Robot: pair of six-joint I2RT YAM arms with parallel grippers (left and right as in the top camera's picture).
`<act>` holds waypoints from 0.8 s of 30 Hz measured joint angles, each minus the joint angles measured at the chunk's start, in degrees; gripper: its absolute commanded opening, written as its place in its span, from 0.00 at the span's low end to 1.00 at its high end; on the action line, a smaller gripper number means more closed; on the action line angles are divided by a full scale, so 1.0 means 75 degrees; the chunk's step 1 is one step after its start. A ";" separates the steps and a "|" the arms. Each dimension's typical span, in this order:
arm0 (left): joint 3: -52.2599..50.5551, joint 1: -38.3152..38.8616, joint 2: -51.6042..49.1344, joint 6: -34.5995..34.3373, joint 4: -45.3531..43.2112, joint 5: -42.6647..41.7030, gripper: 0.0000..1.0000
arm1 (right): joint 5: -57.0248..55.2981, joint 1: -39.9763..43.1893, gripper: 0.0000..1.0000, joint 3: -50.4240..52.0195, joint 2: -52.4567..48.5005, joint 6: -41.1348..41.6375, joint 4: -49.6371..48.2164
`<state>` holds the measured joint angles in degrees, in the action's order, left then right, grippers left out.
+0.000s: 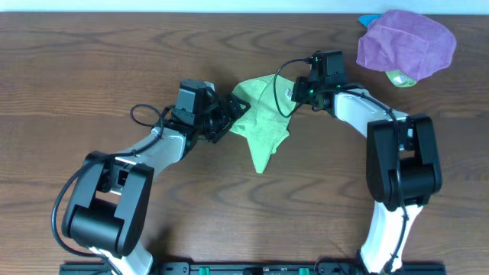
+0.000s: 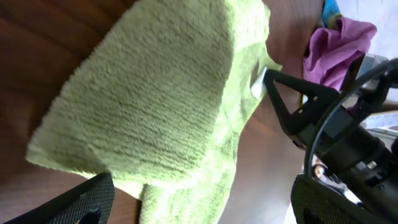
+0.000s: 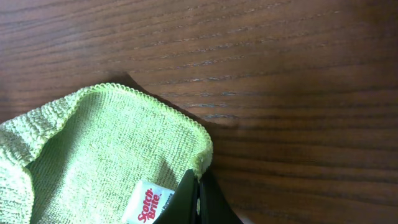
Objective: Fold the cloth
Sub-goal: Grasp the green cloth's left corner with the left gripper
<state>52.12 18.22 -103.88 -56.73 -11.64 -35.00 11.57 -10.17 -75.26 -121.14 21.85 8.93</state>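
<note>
Right hand pinches the green microfiber cloth at its labelled corner, left hand gaping open alongside, so a one-sided tug could slip that thin grip.

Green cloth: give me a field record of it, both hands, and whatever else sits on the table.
cloth: green cloth, bunched, not laid flat, mid-table
label: Scotch-Brite tag, beside the pinched edge
right hand: right hand shut on the green cloth's hemmed edge
left hand: left hand open, fingers spread wide, at the cloth's left side
other item: purple cloth, heaped at the far right corner
surface: wooden table
</note>
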 measured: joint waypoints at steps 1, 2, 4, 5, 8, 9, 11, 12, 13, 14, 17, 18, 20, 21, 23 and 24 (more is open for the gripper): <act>0.0000 0.0000 0.0000 -0.0038 0.0017 -0.0064 0.92 | 0.0000 0.0000 0.01 0.0000 0.0000 0.0000 0.0000; 0.0000 0.0003 0.0000 -0.0064 0.0052 -0.0096 0.92 | 0.0000 0.0000 0.01 0.0000 0.0000 0.0000 0.0000; 0.0000 0.0047 0.0000 -0.0096 0.0122 -0.0102 0.93 | 0.0000 0.0000 0.01 0.0000 0.0000 0.0000 0.0000; 0.0000 0.0079 0.0000 -0.0108 0.0143 -0.0067 0.93 | 0.0000 0.0000 0.01 0.0000 0.0000 0.0000 0.0000; 0.0000 0.0306 0.0000 -0.0181 0.0256 0.0157 0.93 | 0.0000 0.0000 0.01 0.0000 0.0000 0.0000 0.0000; 0.0000 0.0405 0.0000 -0.0189 0.0274 0.0256 0.92 | 0.0000 0.0000 0.01 0.0000 0.0000 0.0000 0.0000; 0.0000 0.0565 0.0000 -0.0210 0.0254 0.0428 0.92 | 0.0000 0.0000 0.01 0.0000 0.0000 0.0000 0.0000; 0.0000 0.0627 0.0000 -0.0227 0.0233 0.0510 0.92 | 0.0000 0.0000 0.01 0.0000 0.0000 0.0000 0.0000; 0.0000 0.0664 0.0000 -0.0239 0.0216 0.0586 0.91 | 0.0000 0.0000 0.01 0.0000 0.0000 0.0000 0.0000; 0.0000 0.0688 0.0000 -0.0248 0.0204 0.0714 0.88 | 0.0000 0.0000 0.01 0.0000 0.0000 0.0000 0.0000; 0.0000 0.0688 0.0000 -0.0268 0.0195 0.1035 0.84 | 0.0000 0.0000 0.01 0.0000 0.0000 0.0000 0.0000; 0.0000 0.0688 0.0000 -0.0277 0.0192 0.1145 0.83 | 0.0000 0.0000 0.01 0.0000 0.0000 0.0000 0.0000; 0.0000 0.0688 0.0000 -0.0274 0.0181 0.1370 0.82 | 0.0000 0.0000 0.01 0.0000 0.0000 0.0000 0.0000; 0.0000 0.0697 -0.0003 -0.0271 0.0154 0.1466 0.81 | 0.0000 0.0000 0.01 0.0000 0.0000 0.0000 0.0000; 0.0000 0.0702 -0.0058 -0.0274 -0.0023 0.1603 0.79 | 0.0000 0.0000 0.01 0.0000 0.0000 0.0000 0.0000; 0.0006 0.0702 -0.0143 -0.0291 -0.0207 0.1673 0.78 | 0.0000 0.0000 0.01 0.0000 0.0000 0.0000 0.0000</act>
<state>52.16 23.49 -104.95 -58.92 -13.19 -22.46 11.57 -10.17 -75.26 -121.14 21.85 8.93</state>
